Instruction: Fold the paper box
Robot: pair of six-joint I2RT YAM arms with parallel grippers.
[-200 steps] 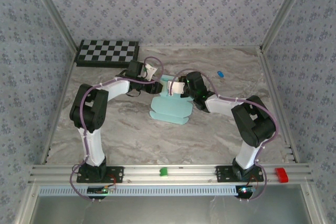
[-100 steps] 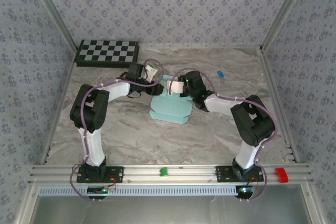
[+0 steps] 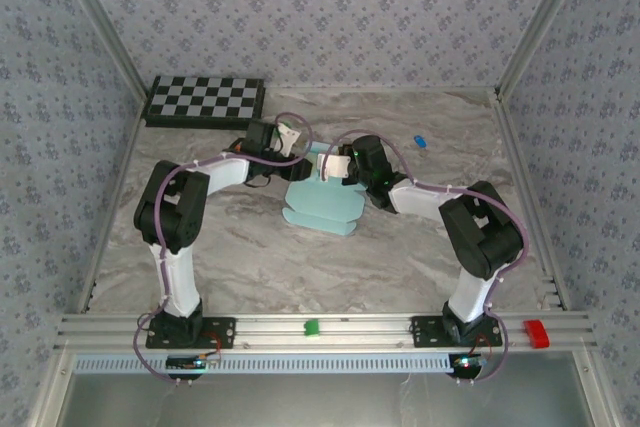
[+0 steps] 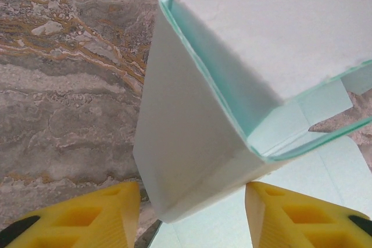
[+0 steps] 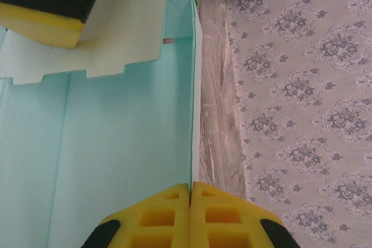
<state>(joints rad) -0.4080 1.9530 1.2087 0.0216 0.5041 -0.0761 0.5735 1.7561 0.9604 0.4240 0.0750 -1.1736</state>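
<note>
A checkerboard point(image 3: 205, 100) lies far to the left of the box point(image 3: 322, 209) and behind it. The left gripper point(image 3: 290, 137) is at the box's back left corner. Its yellow fingers point(image 4: 116, 201) are about half open. A folded-up corner of the box sits between them, and I cannot tell if they touch it. A little green block point(image 3: 311, 327) sits on the rail point(image 3: 380, 327), well in front of the box. The box is pale blue-green card and lies on the grey table point(image 3: 400, 247). Its front part is flat with round edges. Its back part is folded up into walls. The right gripper point(image 3: 335, 165) is at the box's back right side. Its fingers point(image 5: 174, 197) are pressed together on the edge of one thin wall. A small blue thing point(image 3: 420, 141) lies well off to the right of the box and a bit behind it. A red block point(image 3: 537, 333) sits on the rail, far right of the box and in front.
</note>
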